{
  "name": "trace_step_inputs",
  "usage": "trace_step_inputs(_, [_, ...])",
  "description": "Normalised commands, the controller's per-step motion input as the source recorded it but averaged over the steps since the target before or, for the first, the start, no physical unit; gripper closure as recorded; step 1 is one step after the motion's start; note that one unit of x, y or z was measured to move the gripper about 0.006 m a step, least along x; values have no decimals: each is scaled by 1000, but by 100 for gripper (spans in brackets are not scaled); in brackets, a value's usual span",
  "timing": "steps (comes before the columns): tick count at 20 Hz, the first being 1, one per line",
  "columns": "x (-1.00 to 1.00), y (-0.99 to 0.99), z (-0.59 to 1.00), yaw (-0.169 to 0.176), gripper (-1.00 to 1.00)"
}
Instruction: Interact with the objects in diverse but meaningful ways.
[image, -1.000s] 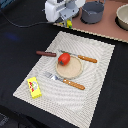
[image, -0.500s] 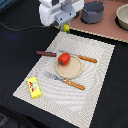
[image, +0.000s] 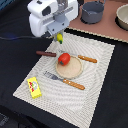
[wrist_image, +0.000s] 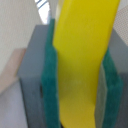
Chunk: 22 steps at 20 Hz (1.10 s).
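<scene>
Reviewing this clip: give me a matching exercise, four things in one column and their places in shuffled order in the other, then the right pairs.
Things:
1. banana
2. red round fruit
3. yellow box
4. fork

Places:
A. on the round plate
B. between the fingers of the gripper
C. on the placemat, beside the plate
D. near the placemat's corner, apart from the plate

Pairs: 1-B, 2-A, 3-D, 4-C

We see a pale woven placemat (image: 95, 70) on a black table (image: 15, 55), bearing a round tan plate (image: 72, 70). A wooden-handled fork (image: 65, 80) lies just beside the plate; a wooden-handled knife (image: 86, 59) lies at its far side. A grey pot (image: 93, 12) and a bowl (image: 122, 17) stand beyond
</scene>
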Motion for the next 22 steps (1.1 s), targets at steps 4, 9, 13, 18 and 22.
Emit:
trace_step_inputs(4, [24, -734, -39, 93, 100])
trace_step_inputs(9, [36, -686, -87, 91, 100])
trace_step_inputs(13, [22, -543, -196, 80, 100])
trace_step_inputs(18, [-1, -489, -328, 66, 100])
trace_step_inputs(22, [-108, -371, -293, 32, 100])
